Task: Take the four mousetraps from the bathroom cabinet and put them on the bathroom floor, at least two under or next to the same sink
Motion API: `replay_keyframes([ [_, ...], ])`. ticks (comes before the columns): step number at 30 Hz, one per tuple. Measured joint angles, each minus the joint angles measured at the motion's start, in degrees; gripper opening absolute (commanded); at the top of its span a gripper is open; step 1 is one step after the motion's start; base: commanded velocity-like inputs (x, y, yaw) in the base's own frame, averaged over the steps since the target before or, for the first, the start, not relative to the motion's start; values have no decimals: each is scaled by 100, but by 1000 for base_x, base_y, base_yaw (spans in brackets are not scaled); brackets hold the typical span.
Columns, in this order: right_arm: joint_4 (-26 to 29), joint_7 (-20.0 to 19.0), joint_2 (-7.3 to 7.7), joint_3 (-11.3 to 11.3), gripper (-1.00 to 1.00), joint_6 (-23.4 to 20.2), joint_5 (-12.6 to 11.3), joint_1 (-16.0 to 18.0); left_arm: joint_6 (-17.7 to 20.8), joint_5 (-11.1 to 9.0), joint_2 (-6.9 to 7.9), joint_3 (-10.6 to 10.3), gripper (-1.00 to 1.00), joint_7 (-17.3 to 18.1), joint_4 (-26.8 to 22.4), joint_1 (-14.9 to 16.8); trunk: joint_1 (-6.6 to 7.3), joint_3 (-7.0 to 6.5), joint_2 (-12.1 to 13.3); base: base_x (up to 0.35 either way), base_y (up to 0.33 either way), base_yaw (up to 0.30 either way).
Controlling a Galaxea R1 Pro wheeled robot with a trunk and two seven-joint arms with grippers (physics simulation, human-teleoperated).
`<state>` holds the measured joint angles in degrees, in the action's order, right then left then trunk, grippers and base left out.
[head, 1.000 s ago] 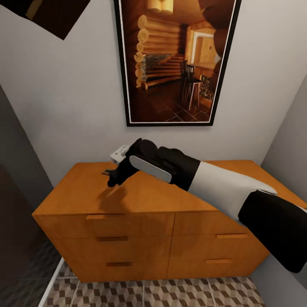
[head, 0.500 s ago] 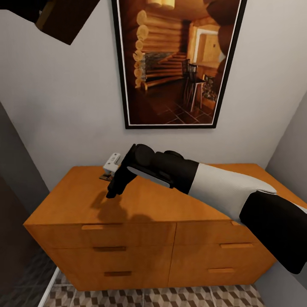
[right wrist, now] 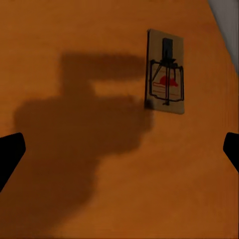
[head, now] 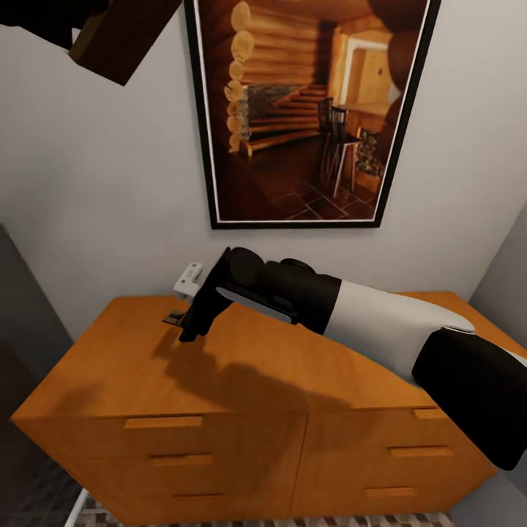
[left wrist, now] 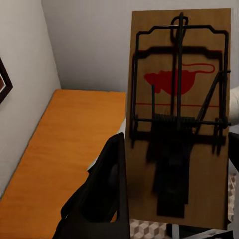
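One mousetrap [right wrist: 166, 78] lies flat on the orange-brown cabinet [head: 241, 366], near its back left corner. My right gripper [right wrist: 119, 152] hovers open above the cabinet top, the trap ahead of its spread fingertips [right wrist: 10, 154]. In the head view the right gripper [head: 192, 326] hangs just right of that mousetrap [head: 174, 318], which is partly hidden. My left gripper [left wrist: 174, 194] is shut on a second mousetrap [left wrist: 179, 119], held upright with its red spot and wire frame facing the camera. That held trap [head: 121, 36] shows at the head view's top left.
A large framed picture [head: 307, 110] hangs on the grey wall above the cabinet. A small white fitting [head: 189, 278] is part of my right gripper. Walls close in on both sides. Drawer fronts with bar handles [head: 162, 422] face me.
The head camera has shifted, so the cabinet sits lower and larger in view. The right gripper stays over the cabinet's back left, beside the lying trap.
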<state>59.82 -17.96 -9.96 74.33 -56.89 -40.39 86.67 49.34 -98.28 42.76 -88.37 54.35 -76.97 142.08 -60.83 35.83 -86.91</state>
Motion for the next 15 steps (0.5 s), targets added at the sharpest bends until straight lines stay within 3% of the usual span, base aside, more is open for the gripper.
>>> replay_keyframes([
  [15, 11, 10, 0, 15, 100, 14, 4, -2, 1, -4, 0, -18, -100, 0, -14, 0, -1, 0, 0, 14, 0, 0],
])
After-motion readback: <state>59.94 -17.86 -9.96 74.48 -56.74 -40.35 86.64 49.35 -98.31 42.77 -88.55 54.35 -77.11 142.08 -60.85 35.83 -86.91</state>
